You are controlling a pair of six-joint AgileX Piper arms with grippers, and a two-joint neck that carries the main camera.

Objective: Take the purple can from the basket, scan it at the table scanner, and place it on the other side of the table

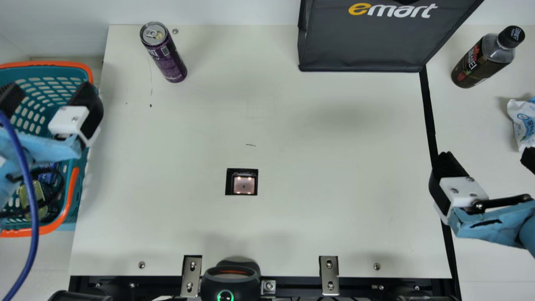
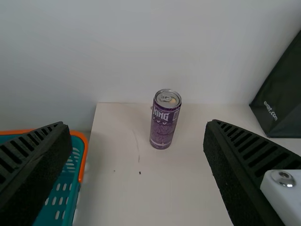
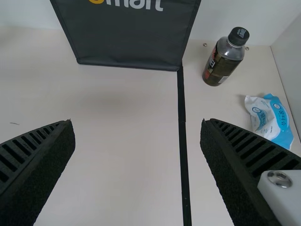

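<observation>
Purple can: the purple can [image 1: 167, 54] stands upright near the far-left corner of the surface [image 1: 334, 167], outside the basket [image 1: 79, 65]; standing on its base, it leaves its side free for a grasp.
Left hand: released, its ribbed fingers wide apart, holding nothing; the left hand [image 1: 50, 96] hangs over the basket with the can ahead between its fingers in its wrist view, probably so that it can reach in and close round the side.
Right hand: also released and holding nothing; the right hand [image 1: 487, 159] hangs over the black strip [image 1: 429, 113], seemingly spare while the can is on the left.
Table scanner: the table scanner [image 1: 244, 185] sits in the middle of the surface, its lit window facing up, so the can's code probably has to be turned downward over it.
Bottle and packet: the dark bottle [image 1: 482, 58] stands towards the far-right corner, with the white-and-blue packet [image 1: 522, 121] nearer the near edge, both beyond the strip, likely the drop-off side.
Next move: grip the can's body squarely; a glancing touch could tip it.
</observation>
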